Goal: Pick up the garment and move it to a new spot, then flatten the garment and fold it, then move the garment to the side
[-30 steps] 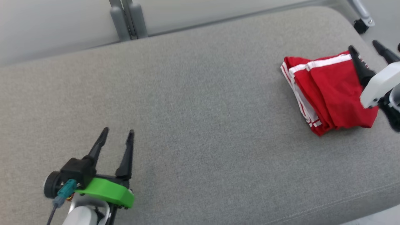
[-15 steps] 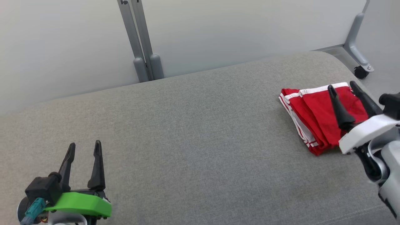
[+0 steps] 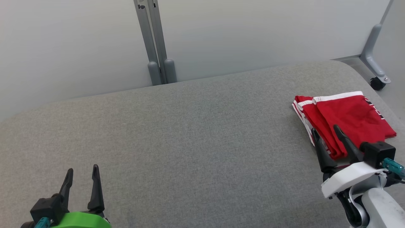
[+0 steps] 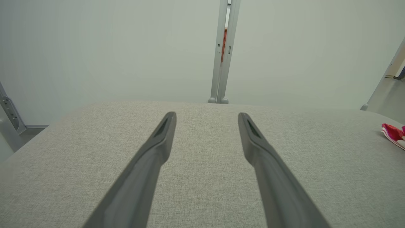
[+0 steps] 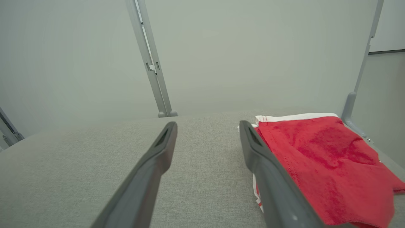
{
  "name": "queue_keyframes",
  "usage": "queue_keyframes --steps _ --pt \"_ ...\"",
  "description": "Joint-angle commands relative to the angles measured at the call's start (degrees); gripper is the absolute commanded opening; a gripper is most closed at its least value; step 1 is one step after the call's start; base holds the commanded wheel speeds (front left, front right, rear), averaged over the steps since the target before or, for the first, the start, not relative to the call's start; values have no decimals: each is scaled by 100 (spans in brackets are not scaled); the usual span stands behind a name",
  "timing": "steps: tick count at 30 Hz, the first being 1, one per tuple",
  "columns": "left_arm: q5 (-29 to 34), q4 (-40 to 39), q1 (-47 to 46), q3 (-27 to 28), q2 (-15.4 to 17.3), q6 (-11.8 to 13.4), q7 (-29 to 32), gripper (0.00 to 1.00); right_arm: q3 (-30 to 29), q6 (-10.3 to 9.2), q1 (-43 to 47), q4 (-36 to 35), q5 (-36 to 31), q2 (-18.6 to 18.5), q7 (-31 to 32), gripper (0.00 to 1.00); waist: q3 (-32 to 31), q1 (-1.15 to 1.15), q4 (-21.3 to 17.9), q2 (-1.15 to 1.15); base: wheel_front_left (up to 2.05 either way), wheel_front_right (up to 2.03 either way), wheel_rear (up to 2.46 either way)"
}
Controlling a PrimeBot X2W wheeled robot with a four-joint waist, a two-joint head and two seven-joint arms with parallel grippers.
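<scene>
At the lower left the left gripper [image 3: 82, 168] hangs over bare grey cushion [image 3: 202, 142], fingers apart and holding nothing. Behind the cushion's far edge stand two grey posts [image 3: 158, 47] against a pale wall [image 3: 253, 31]. On the right end of the cushion lies the garment [image 3: 351, 115], red with white trim, folded and flat. The right gripper [image 3: 324, 128] is at its near left edge, fingers apart, empty; whether they touch the cloth I cannot tell
</scene>
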Motion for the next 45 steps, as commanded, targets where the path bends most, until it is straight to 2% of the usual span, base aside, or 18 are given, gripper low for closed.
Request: queue_keyframes --steps 1,5,19,45 --pt "113 32 101 63 -46 -72 -26 100 -44 -7 104 -45 -66 59 -10 100 -19 1 44 0 0 0 0" --pt "237 100 86 196 -181 -204 -27 100 -75 -7 200 -69 -124 176 -11 100 -40 1 96 0 0 0 0" --pt "565 190 0 470 -379 -503 -28 100 21 -7 115 -63 -238 161 -12 100 -10 1 204 0 0 0 0" --pt "786 326 -16 628 -545 -713 -29 100 156 -7 89 -69 -197 155 -12 100 23 1 230 0 0 0 0"
